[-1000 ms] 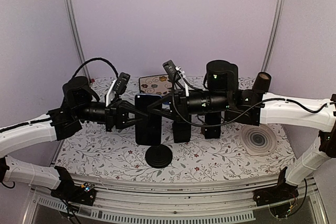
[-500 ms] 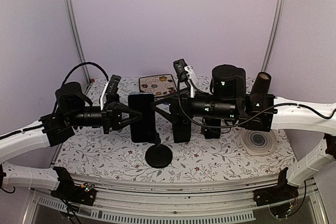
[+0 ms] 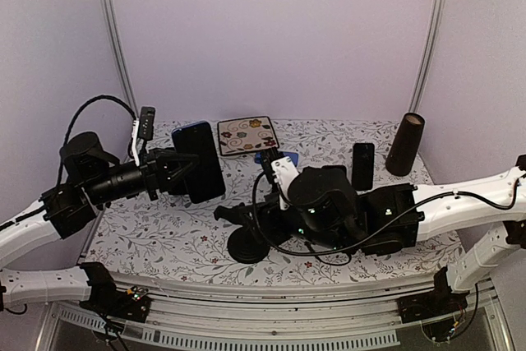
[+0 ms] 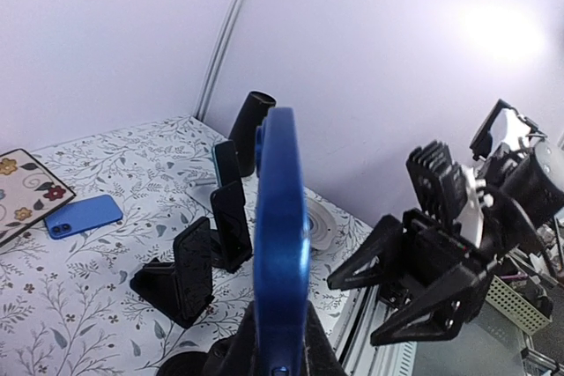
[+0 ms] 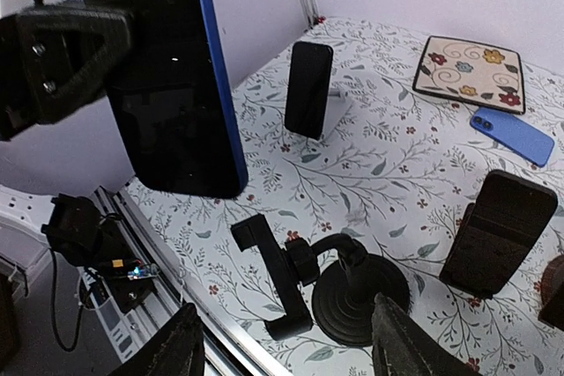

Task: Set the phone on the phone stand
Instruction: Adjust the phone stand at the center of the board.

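Note:
The phone (image 3: 200,162), with a dark screen and blue rim, hangs upright in the air at the left, and my left gripper (image 3: 177,172) is shut on the middle of its long side. In the left wrist view I see the phone (image 4: 280,217) edge-on, rising from my left gripper (image 4: 280,354). The phone stand (image 3: 248,246), a black round base with a bent neck and a clamp (image 5: 280,286), stands near the table's front edge. My right gripper (image 3: 234,221) hovers low over it, open and holding nothing (image 5: 291,350). The phone (image 5: 167,77) is well left of the stand.
Other dark phones lean on small black stands (image 5: 308,90) (image 5: 498,231) (image 3: 362,165). A blue phone (image 5: 511,134) lies flat beside a flowered mat (image 3: 246,135). A brown cylinder (image 3: 406,144) stands at the back right. The table's front rail (image 3: 271,297) runs just below the stand.
My right gripper let go of the phone, opened, and swung down over the stand. My left arm carried the phone back and to the left.

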Available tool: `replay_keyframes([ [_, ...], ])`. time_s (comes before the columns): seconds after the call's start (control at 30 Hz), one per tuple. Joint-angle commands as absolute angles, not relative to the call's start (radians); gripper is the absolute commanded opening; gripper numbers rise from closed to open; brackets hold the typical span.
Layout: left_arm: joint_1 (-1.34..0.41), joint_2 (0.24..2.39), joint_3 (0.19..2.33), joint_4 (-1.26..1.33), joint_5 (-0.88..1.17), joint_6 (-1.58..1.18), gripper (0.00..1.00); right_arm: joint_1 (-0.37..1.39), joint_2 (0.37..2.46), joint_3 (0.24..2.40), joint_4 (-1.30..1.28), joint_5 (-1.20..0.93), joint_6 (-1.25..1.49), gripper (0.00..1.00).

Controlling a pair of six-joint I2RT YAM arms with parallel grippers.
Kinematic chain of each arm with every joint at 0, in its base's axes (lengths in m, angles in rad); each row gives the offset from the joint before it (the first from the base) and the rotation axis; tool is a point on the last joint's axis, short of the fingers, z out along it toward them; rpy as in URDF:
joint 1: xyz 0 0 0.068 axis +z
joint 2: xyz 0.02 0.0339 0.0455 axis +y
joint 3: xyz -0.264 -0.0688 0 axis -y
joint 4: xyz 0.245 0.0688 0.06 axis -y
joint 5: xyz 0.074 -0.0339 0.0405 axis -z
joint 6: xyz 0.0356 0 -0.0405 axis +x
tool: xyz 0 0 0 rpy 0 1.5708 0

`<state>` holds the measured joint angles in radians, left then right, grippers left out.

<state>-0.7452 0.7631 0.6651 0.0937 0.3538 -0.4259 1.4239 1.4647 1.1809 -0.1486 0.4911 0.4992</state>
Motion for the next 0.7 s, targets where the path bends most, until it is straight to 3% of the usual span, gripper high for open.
replay_keyframes([
  [0.0,-0.732,0.744,0.674,0.102,0.282,-0.411,0.0,1.453,1.554,1.267,-0.311,0.628,0.622,0.63],
  [0.67,-0.732,0.772,0.68,0.103,0.291,-0.416,0.0,1.453,1.693,1.369,-0.371,0.563,0.661,0.64],
])
